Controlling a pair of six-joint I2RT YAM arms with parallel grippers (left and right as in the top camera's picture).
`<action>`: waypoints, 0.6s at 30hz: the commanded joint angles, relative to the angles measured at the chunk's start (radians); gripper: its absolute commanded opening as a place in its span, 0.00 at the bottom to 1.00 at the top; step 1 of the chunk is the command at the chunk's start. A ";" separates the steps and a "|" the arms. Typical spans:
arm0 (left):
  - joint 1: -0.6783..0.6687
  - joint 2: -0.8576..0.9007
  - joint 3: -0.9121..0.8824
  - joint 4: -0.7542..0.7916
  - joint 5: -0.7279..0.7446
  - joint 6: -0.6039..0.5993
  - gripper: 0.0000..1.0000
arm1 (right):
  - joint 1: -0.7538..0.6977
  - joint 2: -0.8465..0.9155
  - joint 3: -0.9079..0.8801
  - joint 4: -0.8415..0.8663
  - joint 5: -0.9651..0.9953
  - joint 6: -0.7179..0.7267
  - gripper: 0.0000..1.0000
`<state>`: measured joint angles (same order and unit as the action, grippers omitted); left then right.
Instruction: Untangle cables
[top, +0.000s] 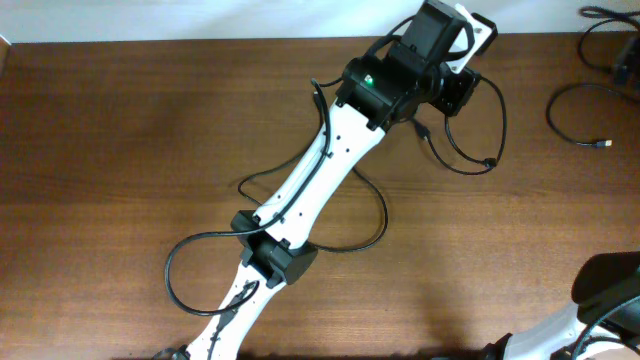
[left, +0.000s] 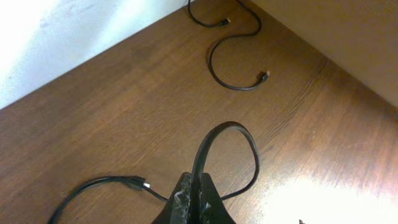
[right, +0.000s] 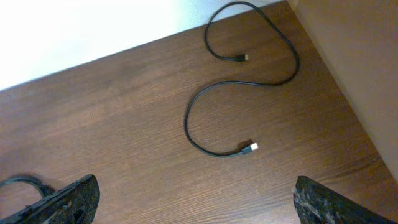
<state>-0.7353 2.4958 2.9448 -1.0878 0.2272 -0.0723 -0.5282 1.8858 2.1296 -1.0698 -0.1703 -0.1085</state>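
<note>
**1. Front edge.** The right arm (top: 610, 300) is at the front right corner of the worktop (top: 120, 150). The right fingers (right: 71, 199) are spread wide apart with nothing between them. Judgement: this arm is moving, open, over the loose cable at the far right to pick it up.

**2. Middle.** The left arm (top: 310, 190) stretches diagonally across the worktop toward the back edge, where the tangled cords lie.

**3. Back edge.** The left fingers (left: 181, 200) are pressed together and clamped on 1 cable. The held cable (left: 229, 125) rises from them in a tight arch and drops to the wood on the right. Judgement: it is pinched partway along so that this stretch can be drawn away from its neighbours. A second run (left: 93, 182) ending in a small plug (left: 144, 184) lies just left of the fingers. Whether it belongs to the same cable cannot be told.

**4. Far right corner.** A loose cable (right: 186, 121) lies flat in an open S with both ends showing. It crosses nothing and is well apart from the held cable. Judgement: this 1 is what the right fingers are about to take. The cords beside the left fingers are still left to sort.
</note>
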 joint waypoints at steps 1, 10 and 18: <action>-0.002 0.004 0.000 0.006 -0.014 -0.002 0.44 | -0.030 -0.038 0.025 -0.004 -0.087 0.013 0.99; 0.100 -0.088 0.074 -0.022 -0.039 -0.003 0.99 | 0.024 -0.037 0.025 -0.014 -0.118 0.013 0.99; 0.320 -0.352 0.079 -0.177 -0.297 0.016 0.99 | 0.359 0.007 0.019 -0.077 -0.106 0.012 0.99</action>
<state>-0.4351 2.2063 3.0070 -1.2236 0.0433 -0.0719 -0.2512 1.8839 2.1300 -1.1278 -0.2718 -0.1047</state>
